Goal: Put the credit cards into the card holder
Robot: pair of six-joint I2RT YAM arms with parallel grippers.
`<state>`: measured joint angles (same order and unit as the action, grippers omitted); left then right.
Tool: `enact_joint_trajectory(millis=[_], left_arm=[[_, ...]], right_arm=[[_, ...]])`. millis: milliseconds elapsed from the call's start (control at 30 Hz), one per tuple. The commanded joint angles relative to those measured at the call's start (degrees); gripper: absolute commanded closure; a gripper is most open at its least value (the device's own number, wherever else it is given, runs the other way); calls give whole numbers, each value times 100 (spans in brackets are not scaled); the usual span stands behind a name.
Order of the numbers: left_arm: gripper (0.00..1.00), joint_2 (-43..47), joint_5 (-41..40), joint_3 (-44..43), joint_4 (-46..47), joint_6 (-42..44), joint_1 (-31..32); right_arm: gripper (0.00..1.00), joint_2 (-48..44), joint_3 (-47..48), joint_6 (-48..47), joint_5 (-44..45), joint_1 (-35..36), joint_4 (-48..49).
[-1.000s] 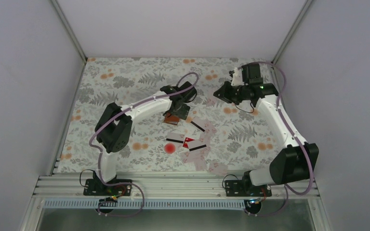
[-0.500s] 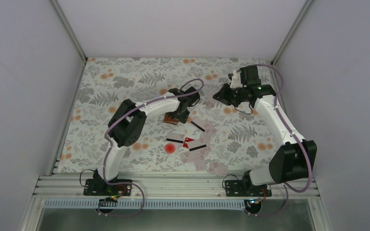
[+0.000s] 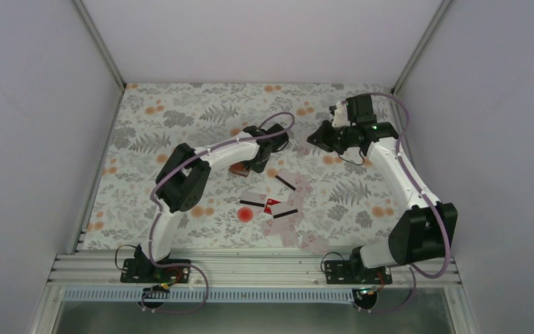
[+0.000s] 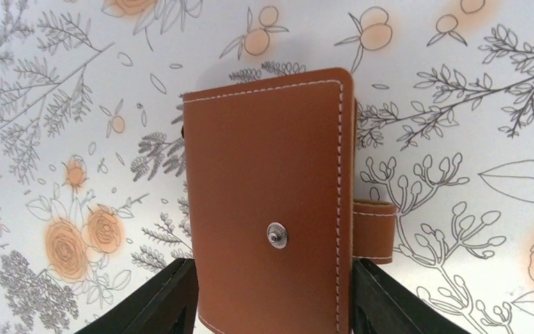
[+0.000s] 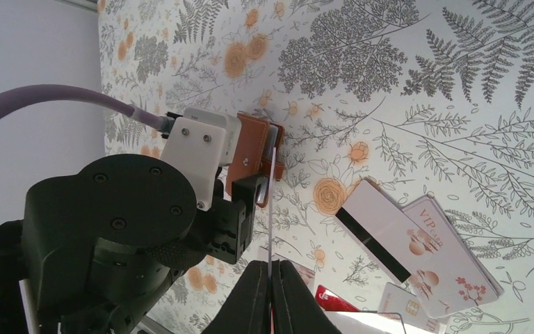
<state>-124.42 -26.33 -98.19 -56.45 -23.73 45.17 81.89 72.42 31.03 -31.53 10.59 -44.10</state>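
Note:
The brown leather card holder [image 4: 271, 167] sits closed between my left gripper's [image 4: 274, 282] two black fingers, which are closing on its long edges, just above the floral table. In the top view my left gripper [image 3: 256, 158] is closing on it at mid-table [image 3: 239, 168]. My right gripper [image 5: 271, 270] is shut on a thin pale credit card [image 5: 270, 202], seen edge-on, its tip close to the card holder [image 5: 257, 142]. In the top view my right gripper [image 3: 318, 138] hovers to the holder's right. Several more credit cards [image 3: 286, 205] lie loose on the table, one of them red [image 5: 334, 299].
A round red spot [image 3: 245, 214] is on the cloth left of the loose cards. A black-striped card [image 5: 379, 233] and a VIP card [image 5: 445, 257] lie below the right gripper. Grey walls close in the table on three sides.
My left gripper has come down and turned a little, closing on the card holder. My right gripper with its card has hardly moved.

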Motion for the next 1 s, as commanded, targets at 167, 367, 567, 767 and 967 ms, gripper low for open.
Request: enact_joint_trajectory(millis=[167,367,567,767,967], left_arm=[[57,166,-317,-197,-33,208,-204],[64,312,-310,-178,12,264,-325],[75,440,-348,-14,133,414,-559],[97,636,-350,310,413,671,-864],[98,775,-265,450,571,781,-1074]], right_arm=[[96,30,-137,44,-166,10,334],[97,95,-183,70,-216,11,455],[96,180,-241,101,-451,32,726],[96,228,-285,140,-499,55,823],[96,250,-318,149,-546,59,904]])
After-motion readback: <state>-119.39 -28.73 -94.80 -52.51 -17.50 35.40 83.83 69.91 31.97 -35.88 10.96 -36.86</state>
